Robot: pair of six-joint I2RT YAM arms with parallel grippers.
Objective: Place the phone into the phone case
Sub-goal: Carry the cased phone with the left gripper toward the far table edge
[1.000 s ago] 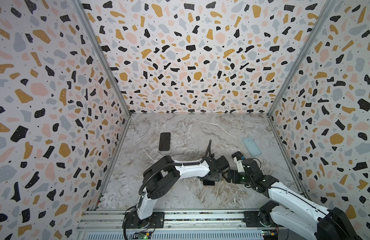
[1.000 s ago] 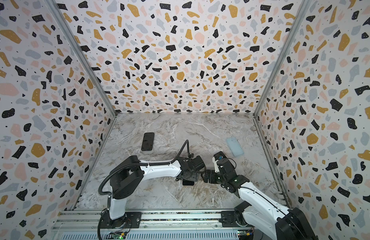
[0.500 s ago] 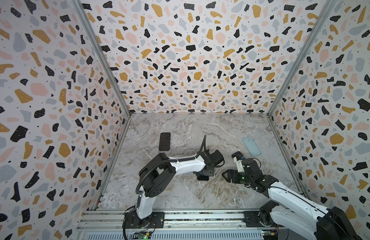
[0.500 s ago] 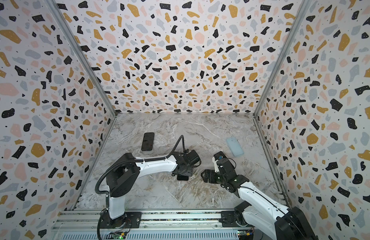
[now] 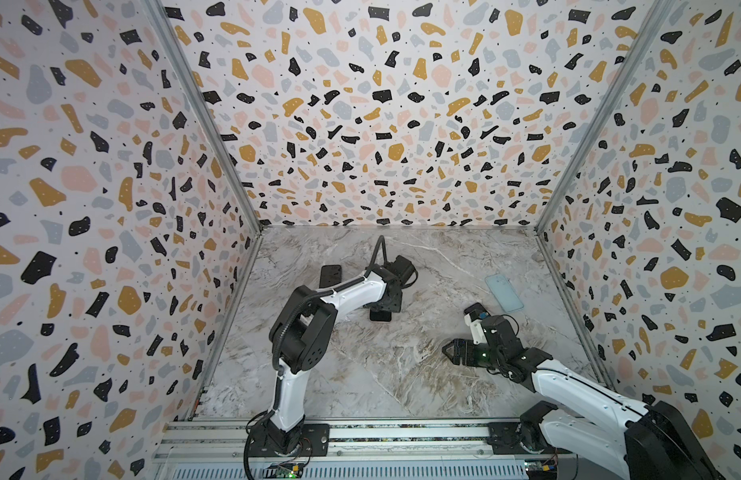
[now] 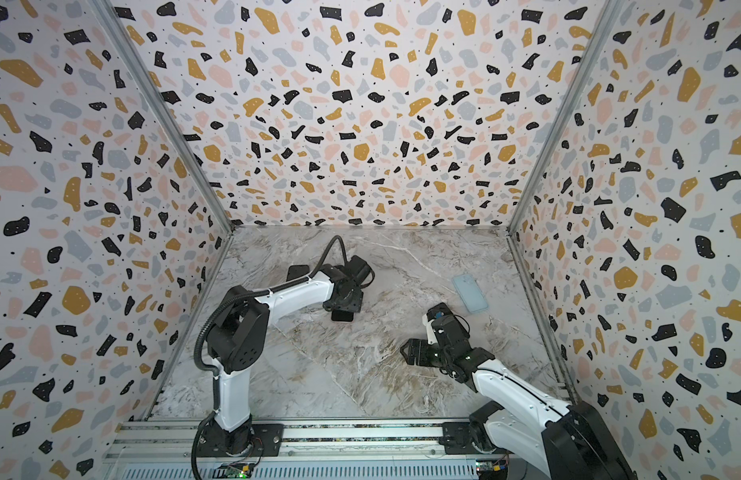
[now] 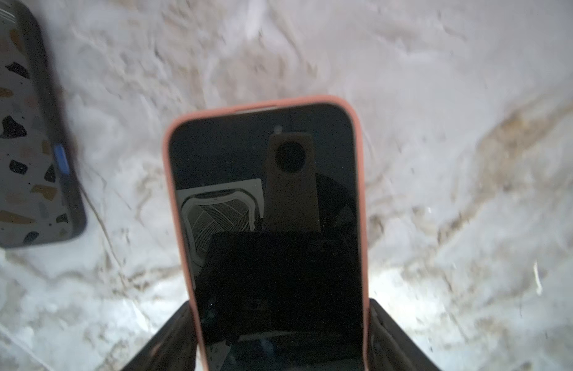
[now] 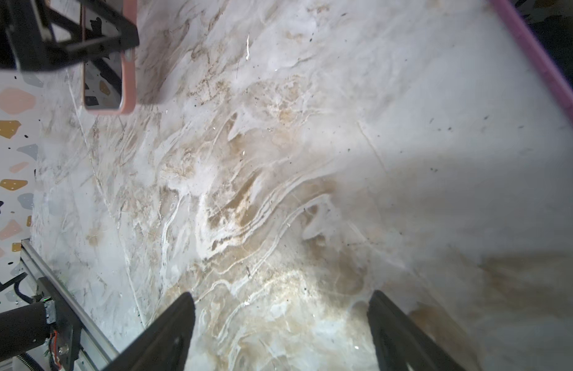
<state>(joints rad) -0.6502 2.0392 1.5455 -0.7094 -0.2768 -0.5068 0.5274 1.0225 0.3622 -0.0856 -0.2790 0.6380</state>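
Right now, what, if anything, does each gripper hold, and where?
Left gripper: the pink-cased black phone, by its long edges near one end. Right gripper: nothing, jaws open.

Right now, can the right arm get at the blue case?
Probably yes: the case lies flat on the table near the right gripper, open and empty, nothing between them, though it points away.

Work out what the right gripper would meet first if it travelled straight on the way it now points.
Probably the table: ahead of the right gripper, between its open fingers, only marble shows. The left gripper holding the pink-rimmed phone sits off-line. Depth uncertain.
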